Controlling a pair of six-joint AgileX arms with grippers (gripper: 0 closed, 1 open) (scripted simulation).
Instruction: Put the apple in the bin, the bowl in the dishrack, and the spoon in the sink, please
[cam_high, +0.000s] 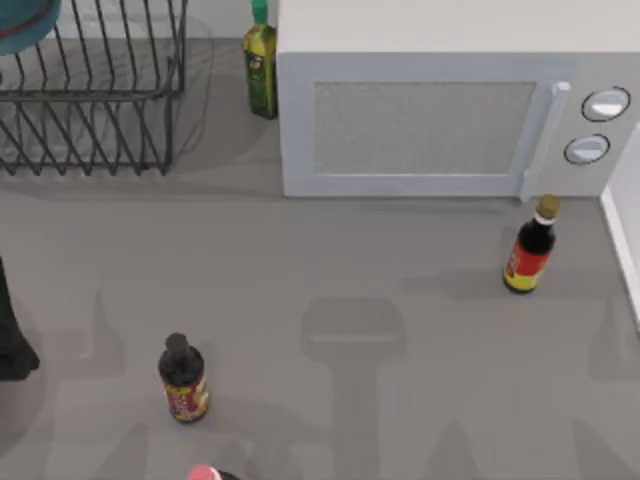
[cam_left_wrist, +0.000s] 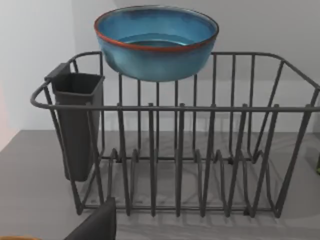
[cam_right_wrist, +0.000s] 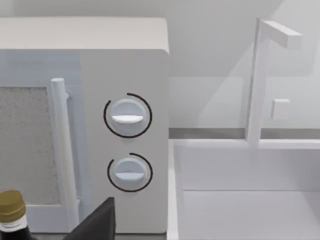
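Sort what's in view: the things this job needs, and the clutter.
For the job:
bowl, up at the dishrack's top rail
dishrack
sink

Just lying about:
microwave
green bottle
dark bottle near the table's front
dark bottle by the microwave

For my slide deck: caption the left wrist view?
Teal-blue bowl perched on the wire dishrack's back rim, dark cutlery holder clipped at one end.
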